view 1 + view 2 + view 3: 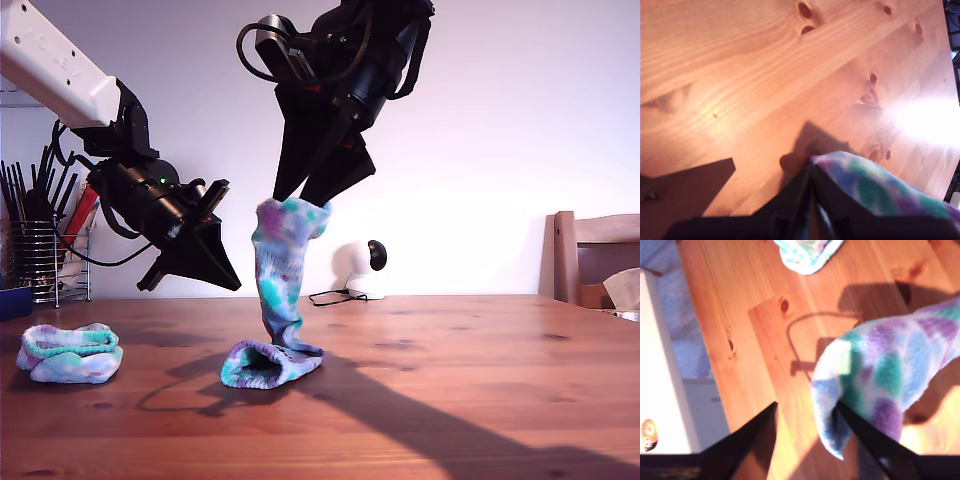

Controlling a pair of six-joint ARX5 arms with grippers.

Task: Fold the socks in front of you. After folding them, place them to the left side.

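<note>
One tie-dyed sock [280,270] hangs upright over the table middle. Its top end is pinched in my first gripper [305,198], which is shut on it from above. Its lower end lies curled on the wood [268,363]. The first wrist view shows the shut fingers [810,175] with the sock [880,195] beside them. My second gripper [228,278] hovers open just to the exterior view's left of the hanging sock. In its own view the sock [885,370] brushes one finger [855,430]. A second sock [70,353] lies folded at the exterior view's left.
The wooden table [480,380] carries a wire rack of utensils [35,250] at the exterior view's far left. A white round device with a cable [358,268] stands at the back. A wooden chair [595,260] is at the exterior view's right edge.
</note>
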